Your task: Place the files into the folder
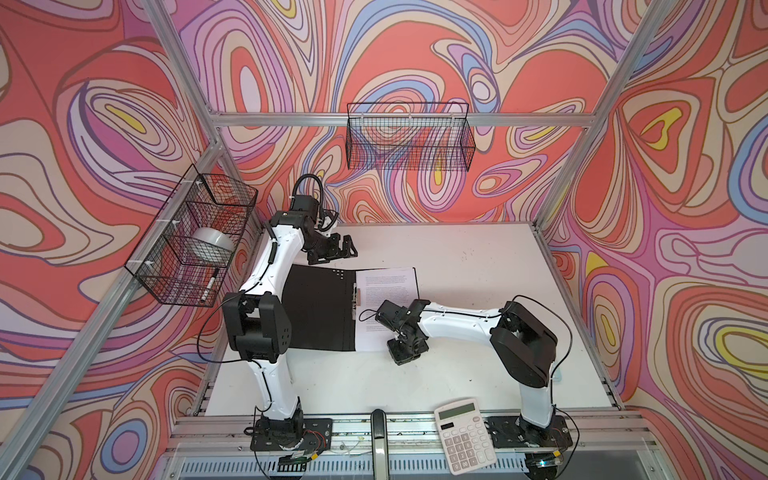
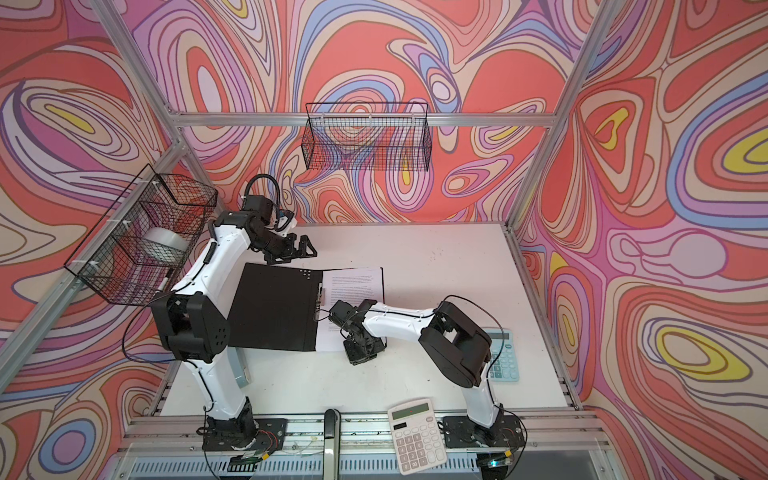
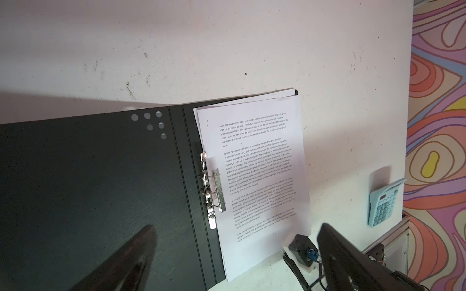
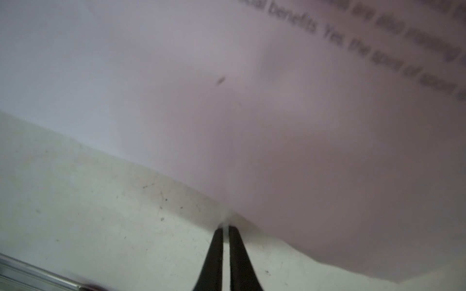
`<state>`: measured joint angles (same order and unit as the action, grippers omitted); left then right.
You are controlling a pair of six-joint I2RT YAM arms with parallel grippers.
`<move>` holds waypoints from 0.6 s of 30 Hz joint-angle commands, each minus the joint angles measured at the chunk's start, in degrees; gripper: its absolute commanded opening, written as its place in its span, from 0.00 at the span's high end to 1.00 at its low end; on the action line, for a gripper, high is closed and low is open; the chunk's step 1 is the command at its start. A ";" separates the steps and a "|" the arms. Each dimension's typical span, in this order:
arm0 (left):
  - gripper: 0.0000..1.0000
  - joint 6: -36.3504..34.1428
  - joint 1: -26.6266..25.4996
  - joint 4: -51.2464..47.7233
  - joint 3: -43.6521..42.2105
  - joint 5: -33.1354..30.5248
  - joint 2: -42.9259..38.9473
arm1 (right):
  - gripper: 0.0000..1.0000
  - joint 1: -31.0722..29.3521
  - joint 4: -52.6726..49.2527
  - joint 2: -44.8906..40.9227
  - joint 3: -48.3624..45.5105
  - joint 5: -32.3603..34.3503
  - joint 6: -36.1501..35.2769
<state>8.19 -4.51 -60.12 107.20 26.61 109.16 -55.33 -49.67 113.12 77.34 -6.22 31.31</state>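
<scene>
White printed paper sheets [image 3: 257, 176] already lie on the right half of the open, black-lined thin folder [image 3: 100, 189], right gripper [image 4: 226, 228] pinching their near edge, left gripper [image 1: 332, 254] spread wide and empty; letting go and closing the cover appear not yet done

The files [image 1: 388, 284] lie on the folder [image 1: 320, 307], right of its clip [image 1: 354, 301]; a calculator [image 1: 465, 436] lies in front.

Swirly pink-orange walls [image 1: 415, 62] surround a scuffed white table [image 1: 478, 257].
</scene>
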 commanded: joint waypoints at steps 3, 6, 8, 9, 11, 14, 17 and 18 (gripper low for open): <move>0.00 0.43 0.03 0.18 -1.22 0.21 -1.64 | 0.92 -0.46 -0.38 2.62 2.26 3.07 -1.62; 0.00 0.52 0.03 0.60 -1.78 0.13 -1.78 | 0.92 -0.43 -0.43 3.37 3.09 3.41 -2.05; 0.00 0.60 0.03 0.62 -1.82 0.25 -1.84 | 0.92 -0.42 -0.22 4.05 3.68 3.34 -2.24; 0.00 0.60 0.03 0.57 -1.82 0.21 -1.83 | 0.92 -0.37 -0.01 4.44 3.93 3.34 -2.27; 0.00 0.53 0.03 0.54 -1.87 0.15 -1.93 | 0.92 -0.44 -0.13 5.00 4.63 3.13 -2.39; 0.00 0.52 0.03 0.70 -1.99 0.10 -2.07 | 0.92 -0.41 0.24 4.66 4.66 3.18 -2.13; 0.00 0.73 0.03 0.84 -2.07 0.35 -1.94 | 0.92 -0.40 0.20 4.55 5.08 3.66 -2.10; 0.00 0.78 0.03 0.79 -1.97 0.44 -1.89 | 0.92 -0.44 0.01 4.72 5.34 3.67 -2.20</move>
<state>8.64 -4.51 -59.35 105.80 26.61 109.16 -55.33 -49.82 116.07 81.80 -4.23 29.50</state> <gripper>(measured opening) 0.998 0.081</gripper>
